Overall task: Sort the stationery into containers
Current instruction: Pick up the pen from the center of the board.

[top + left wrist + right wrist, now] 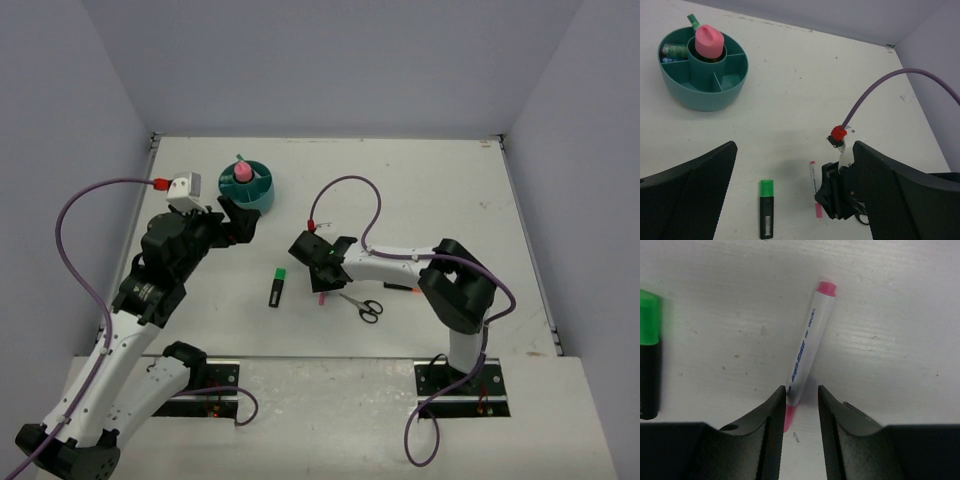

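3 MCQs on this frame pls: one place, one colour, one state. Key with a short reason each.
1. Where is the black-and-green marker? A in the teal organizer; B flat on the table; C standing upright.
2. The white pen's ends are: A blue; B pink; C orange.
3. The right end effector is: A shut with nothing in it; B lifting the marker; C open astride the pen.
Key: 1 B, it lies on bare table, apart from the organizer. 2 B, pink shows at both ends. 3 C, a gap shows between the pen and one finger.
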Controlling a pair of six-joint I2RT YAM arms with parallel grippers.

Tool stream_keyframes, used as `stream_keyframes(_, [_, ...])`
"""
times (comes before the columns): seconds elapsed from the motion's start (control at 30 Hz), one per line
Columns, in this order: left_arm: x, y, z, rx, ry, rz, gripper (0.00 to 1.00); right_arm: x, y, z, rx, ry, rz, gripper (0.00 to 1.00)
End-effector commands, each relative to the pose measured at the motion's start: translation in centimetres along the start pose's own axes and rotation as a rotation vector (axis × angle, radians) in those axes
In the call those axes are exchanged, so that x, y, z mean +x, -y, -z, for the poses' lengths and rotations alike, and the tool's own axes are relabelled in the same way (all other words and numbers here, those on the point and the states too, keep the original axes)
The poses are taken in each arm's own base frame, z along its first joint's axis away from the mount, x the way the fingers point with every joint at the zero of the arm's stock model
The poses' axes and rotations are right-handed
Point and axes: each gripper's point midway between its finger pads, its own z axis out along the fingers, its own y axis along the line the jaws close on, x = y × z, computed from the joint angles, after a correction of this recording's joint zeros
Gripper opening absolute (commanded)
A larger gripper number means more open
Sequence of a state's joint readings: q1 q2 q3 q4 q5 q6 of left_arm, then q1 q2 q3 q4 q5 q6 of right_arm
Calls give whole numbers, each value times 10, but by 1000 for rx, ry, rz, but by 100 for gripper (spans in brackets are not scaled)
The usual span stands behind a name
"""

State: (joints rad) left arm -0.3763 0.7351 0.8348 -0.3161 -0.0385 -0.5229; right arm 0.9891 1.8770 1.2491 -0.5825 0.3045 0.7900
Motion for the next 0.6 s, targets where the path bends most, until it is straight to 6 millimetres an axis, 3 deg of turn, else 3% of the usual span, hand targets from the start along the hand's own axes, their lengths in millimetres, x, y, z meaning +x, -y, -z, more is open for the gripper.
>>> stream_keyframes(0.0, [-2, 4, 1, 28, 15, -15, 100, -4, -10, -10, 6, 15, -32, 31])
stream_keyframes(0.17, [3, 5, -2, 36, 1, -17, 100, 7, -3, -20, 39, -13, -30, 19])
stream_keyframes(0.37, [23, 17, -14, 121, -73, -3, 100, 21, -1, -29, 26, -49, -18, 1])
stream_keyframes(0.43, [30, 23, -16, 165, -102, -1, 100, 17, 1, -23, 22, -31, -13, 0])
stream_keyframes(0.57, [43, 47, -19, 323, -146, 23, 100, -8, 5, 19, -38, 83, 1, 0])
